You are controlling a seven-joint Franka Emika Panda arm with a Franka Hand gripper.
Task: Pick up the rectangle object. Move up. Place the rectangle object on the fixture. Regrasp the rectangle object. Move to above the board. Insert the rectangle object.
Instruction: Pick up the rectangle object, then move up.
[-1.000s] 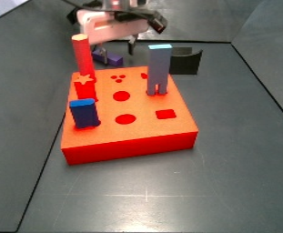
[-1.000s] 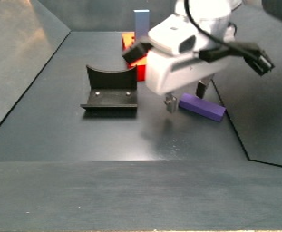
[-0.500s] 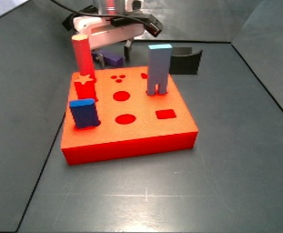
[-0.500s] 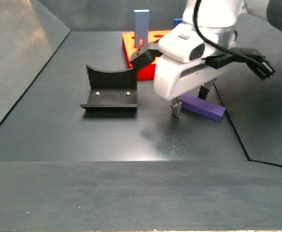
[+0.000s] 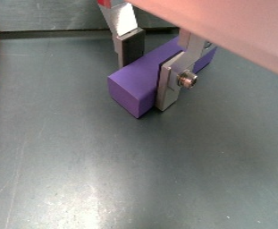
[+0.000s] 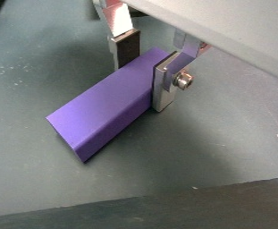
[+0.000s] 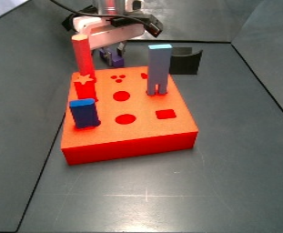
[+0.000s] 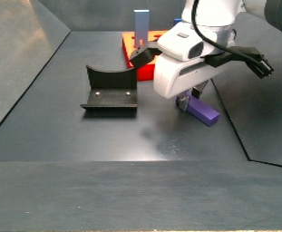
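Note:
The rectangle object (image 5: 135, 85) (image 6: 99, 116) is a smooth purple block lying flat on the dark floor. My gripper (image 5: 149, 79) (image 6: 146, 82) is down around it, one silver finger on each long side, pads against the block. In a side view the gripper (image 8: 191, 104) stands low to the right of the fixture (image 8: 109, 91), with the purple block (image 8: 205, 114) sticking out under it. In a side view the gripper (image 7: 112, 56) is behind the red board (image 7: 150, 132), and the fixture (image 7: 186, 61) stands at the back right.
On the board stand a red post (image 7: 79, 55), a grey-blue post with a light-blue top (image 7: 159, 68) and a short dark-blue block (image 7: 84, 113). Dark walls enclose the floor on both sides.
My gripper has come down over the purple block and its fingers have closed on the block's sides. The block has turned slightly on the floor.

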